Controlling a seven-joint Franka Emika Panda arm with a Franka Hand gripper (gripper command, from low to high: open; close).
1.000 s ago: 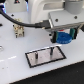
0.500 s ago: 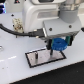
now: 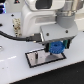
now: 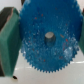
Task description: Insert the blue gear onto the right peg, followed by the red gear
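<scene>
My gripper (image 3: 56,48) is shut on the blue gear (image 3: 55,47) and holds it low over the exterior view's right end of the black-rimmed grey base plate (image 3: 35,61). In the wrist view the blue gear (image 4: 35,25) fills the picture, held flat between my two green finger pads (image 4: 7,40). A light surface, not the right peg (image 4: 49,36), shows in the gear's centre hole. In the exterior view that peg's lower part shows just below the gear. The gear does not rest on the plate. The red gear is out of view.
The white arm and its wrist housing (image 3: 35,22) fill the upper part of the exterior view. A black cable (image 3: 12,36) runs across the exterior view's left. The plate lies on a white tabletop (image 3: 15,70).
My gripper has come down and slightly toward the exterior view's left with the blue gear, from above the plate to just over its right end.
</scene>
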